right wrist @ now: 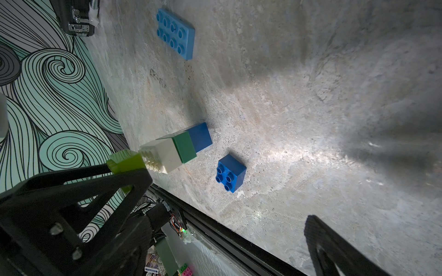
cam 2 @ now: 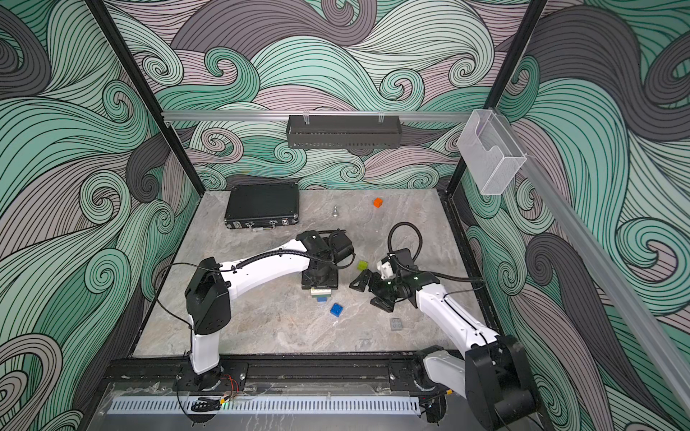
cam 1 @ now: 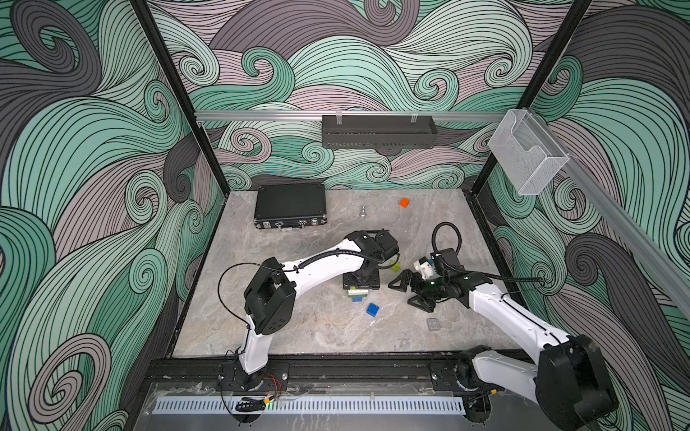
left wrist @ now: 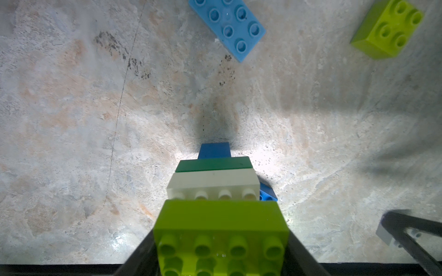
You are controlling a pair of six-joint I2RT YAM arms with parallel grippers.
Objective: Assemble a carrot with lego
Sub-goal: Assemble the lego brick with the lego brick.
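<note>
Left wrist: left tool (left wrist: 220, 251) clamps carrot (left wrist: 214, 181) (lime end).

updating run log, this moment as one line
left gripper: shut on carrot | right gripper: open, empty | loose: dark blue brick, lime brick, light blue plate

Walls (cam 1: 86, 156) are all teal, grey and mauve swirly wave print. Floor's a grey marbled slab (cam 1: 298, 336). Black latched case (cam 1: 290, 205) sits far left, black mesh shelf (cam 1: 377, 131) hangs on the far rail (cam 1: 261, 115), white mesh bin (cam 1: 526, 156) up right.
</note>
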